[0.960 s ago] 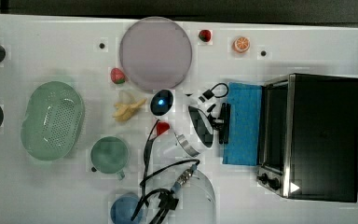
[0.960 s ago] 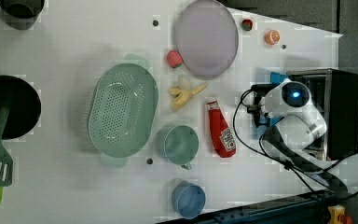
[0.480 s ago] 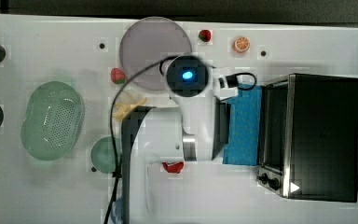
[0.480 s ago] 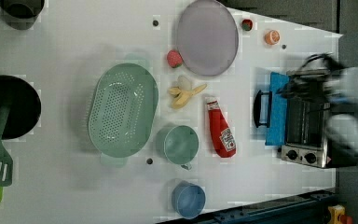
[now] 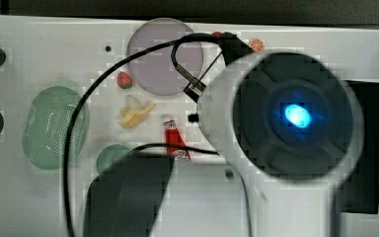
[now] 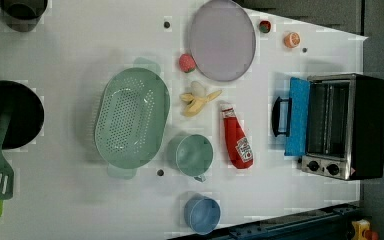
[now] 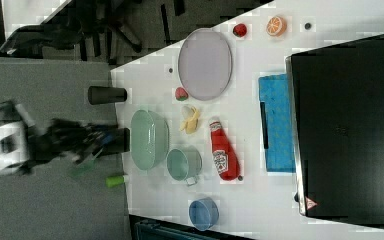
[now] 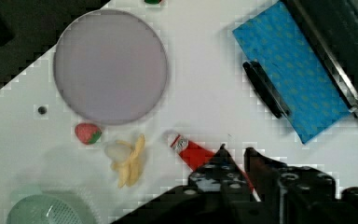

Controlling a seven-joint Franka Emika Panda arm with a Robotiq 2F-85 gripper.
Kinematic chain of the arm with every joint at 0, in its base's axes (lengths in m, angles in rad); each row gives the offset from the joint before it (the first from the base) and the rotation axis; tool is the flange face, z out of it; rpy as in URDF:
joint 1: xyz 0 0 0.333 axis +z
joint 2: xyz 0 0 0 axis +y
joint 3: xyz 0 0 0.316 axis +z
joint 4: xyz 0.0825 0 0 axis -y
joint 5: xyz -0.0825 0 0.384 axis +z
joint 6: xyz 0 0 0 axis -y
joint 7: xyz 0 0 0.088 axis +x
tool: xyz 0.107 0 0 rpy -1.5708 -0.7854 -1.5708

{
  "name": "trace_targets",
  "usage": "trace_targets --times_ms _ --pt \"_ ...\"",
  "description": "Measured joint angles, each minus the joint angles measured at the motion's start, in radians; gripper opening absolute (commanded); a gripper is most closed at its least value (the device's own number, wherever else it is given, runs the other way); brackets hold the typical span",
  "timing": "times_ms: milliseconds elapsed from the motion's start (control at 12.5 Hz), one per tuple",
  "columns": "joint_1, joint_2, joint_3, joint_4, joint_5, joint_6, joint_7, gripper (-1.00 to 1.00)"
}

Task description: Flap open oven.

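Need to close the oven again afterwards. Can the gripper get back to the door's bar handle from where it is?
Probably yes. The oven door lies flat open, its bar handle exposed with bare table around it; the gripper hangs above the ketchup bottle, nothing between.

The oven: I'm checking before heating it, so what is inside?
Through the open oven, the left view shows dim wire racks and no evident object. Its blue door lies flat; deeper corners stay dark.

We see a white arm (image 5: 276,207) with a round black cap lit blue at its centre, and black cables (image 5: 71,148) looping off it. Our black gripper (image 8: 235,161) carries small round screws.
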Motion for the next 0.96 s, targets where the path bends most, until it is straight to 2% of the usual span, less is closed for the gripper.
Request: trace_targets --times_ms 240,560,960 --pt "0.000 0.001 -0.002 0.091 -0.011 -0.055 0.092 -0.65" --pt "0.003 0.048 -0.002 0.073 -0.010 -0.083 0.246 -0.65" --pt "0.009 0.107 0.011 0.046 -0.004 -0.080 0.286 -0.65"
